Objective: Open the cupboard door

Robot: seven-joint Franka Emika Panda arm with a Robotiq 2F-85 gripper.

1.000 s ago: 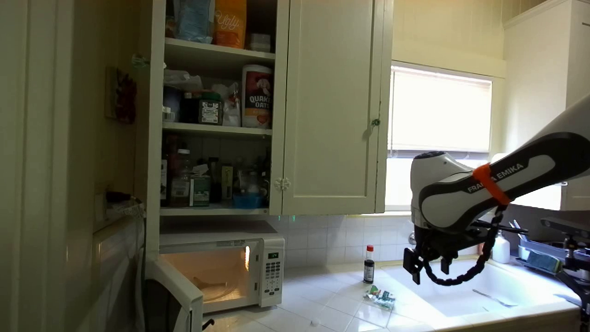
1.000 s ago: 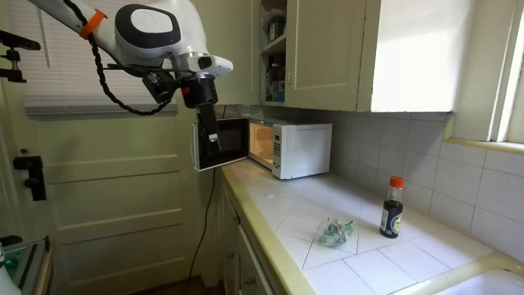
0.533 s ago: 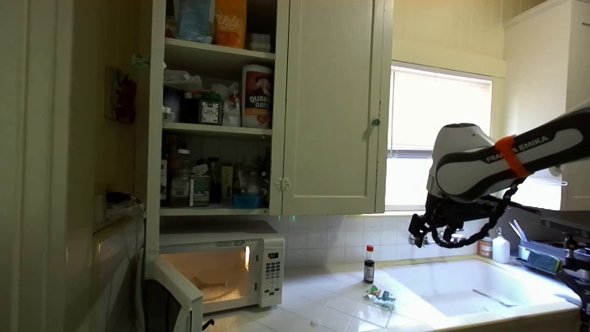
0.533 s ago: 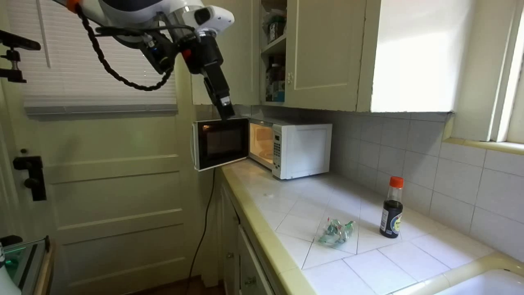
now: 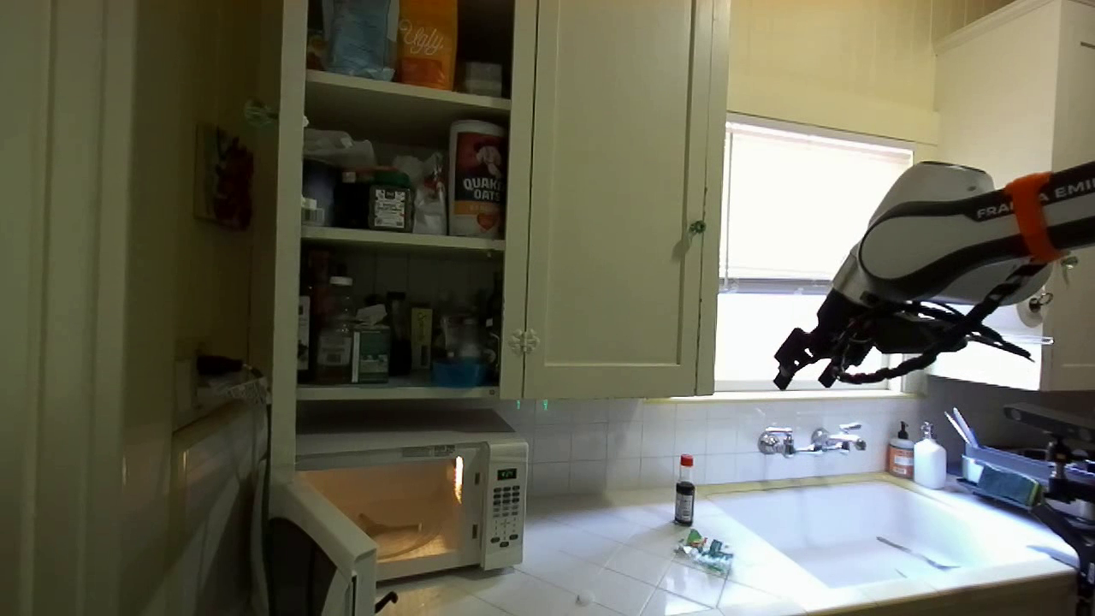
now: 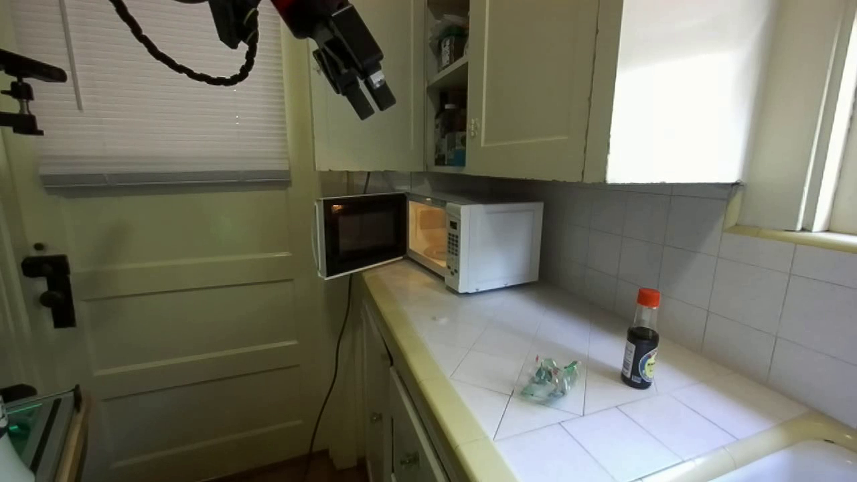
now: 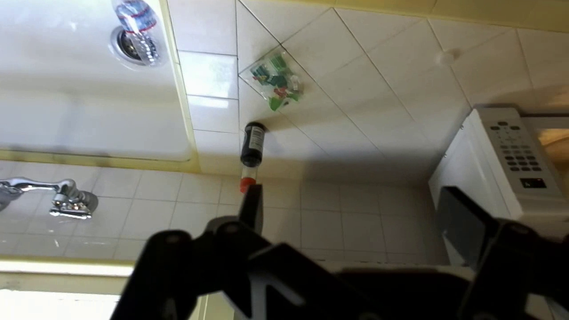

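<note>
The cupboard door [image 5: 612,188] is tall, cream-white and panelled, and stands shut beside the window. Its small knob [image 5: 697,227] sits at mid-height near the edge on the window side. The door also shows in an exterior view [image 6: 535,73], where the knob is out of view. My gripper [image 5: 804,382] is open and empty, away from the door. It appears right of the knob and lower there. The gripper [image 6: 376,109] also shows with fingers tilted downward. In the wrist view the fingers [image 7: 351,204] are wide apart, with only wall tiles visible between them.
The neighbouring cupboard stands open with stocked shelves [image 5: 402,238]; its door [image 6: 368,100] is swung out. A microwave [image 6: 495,244] with its door open stands below. A sauce bottle [image 6: 641,345] and plastic wrapper [image 6: 550,379] lie near the sink [image 5: 855,530]. The faucet [image 5: 813,441] is on the wall.
The arm and gripper have risen in both exterior views, and shifted right in one of them. The fingers now tilt more forward toward the cupboard wall. The cupboard door has not moved.
</note>
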